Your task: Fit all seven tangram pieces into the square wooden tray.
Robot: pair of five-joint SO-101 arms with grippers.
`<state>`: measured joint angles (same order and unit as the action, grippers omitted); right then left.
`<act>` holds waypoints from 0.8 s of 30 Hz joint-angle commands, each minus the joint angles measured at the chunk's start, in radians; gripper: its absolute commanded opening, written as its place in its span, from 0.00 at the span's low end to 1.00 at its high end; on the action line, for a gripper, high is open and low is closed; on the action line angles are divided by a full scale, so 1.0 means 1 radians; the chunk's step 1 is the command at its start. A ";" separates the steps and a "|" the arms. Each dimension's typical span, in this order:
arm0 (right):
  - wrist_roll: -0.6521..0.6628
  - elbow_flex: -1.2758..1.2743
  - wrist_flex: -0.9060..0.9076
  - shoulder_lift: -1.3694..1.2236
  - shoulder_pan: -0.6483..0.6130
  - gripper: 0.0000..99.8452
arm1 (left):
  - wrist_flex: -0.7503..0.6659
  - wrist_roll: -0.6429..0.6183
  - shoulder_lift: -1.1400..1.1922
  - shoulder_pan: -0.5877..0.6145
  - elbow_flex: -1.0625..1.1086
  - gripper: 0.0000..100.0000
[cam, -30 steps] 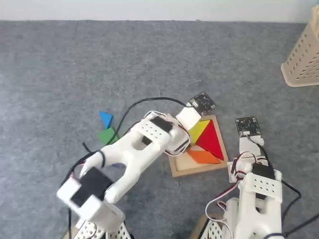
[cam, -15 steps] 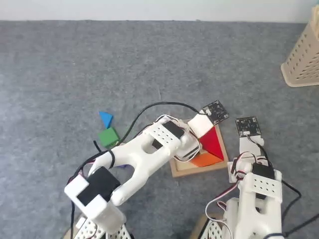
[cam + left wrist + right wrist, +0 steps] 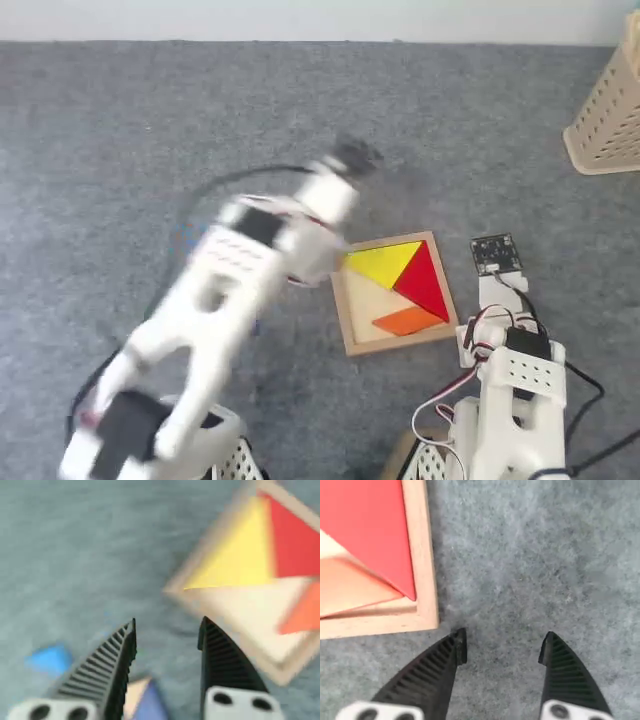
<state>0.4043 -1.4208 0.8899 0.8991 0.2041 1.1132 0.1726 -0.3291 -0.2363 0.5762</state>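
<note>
High cam: fixed, above and behind both arm bases, looks down and fwd over the grey surface [image 3: 110, 140] to its far edge; wide view. Left wrist cam: looks along left gripper [image 3: 167, 625], slanting down, close to the surface. Right wrist cam: near straight down past right gripper [image 3: 505, 635], v. close. All 3 share the tray [image 3: 398, 342].

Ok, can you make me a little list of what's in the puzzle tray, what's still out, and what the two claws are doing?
Tray: square, wooden, partly bare inside
Inside it: yellow piece, red piece, orange piece
Outside it: blue piece on the grey carpet
Left gripper: open, holding nothing, over the carpet beside the tray
Right gripper: open, holding nothing, over the carpet by a tray corner
</note>
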 commanded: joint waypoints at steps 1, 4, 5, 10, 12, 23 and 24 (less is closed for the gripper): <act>0.031 0.109 0.010 -0.018 -0.012 0.24 | 0.029 -0.018 -0.172 0.287 0.031 0.20; 0.034 0.239 0.125 -0.019 -0.090 0.24 | -0.018 0.066 -0.238 0.500 0.136 0.20; 0.034 0.292 0.173 -0.019 -0.142 0.24 | -0.057 0.092 -0.252 0.563 0.177 0.20; 0.028 0.514 0.346 -0.096 -0.510 0.20 | -0.311 0.084 -0.273 0.732 0.375 0.20; 0.026 0.565 0.360 -0.188 -0.657 0.19 | -0.402 0.003 -0.265 0.738 0.463 0.20; -0.141 0.621 0.133 -0.639 -0.711 0.22 | -0.637 -0.037 -0.256 0.724 0.631 0.20; -0.150 0.621 0.133 -0.650 -0.699 0.22 | -0.664 -0.037 -0.256 0.724 0.644 0.20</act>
<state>0.3046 -0.8562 1.0510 0.2961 -0.5447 0.5363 0.1527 -0.5654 0.4941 1.2052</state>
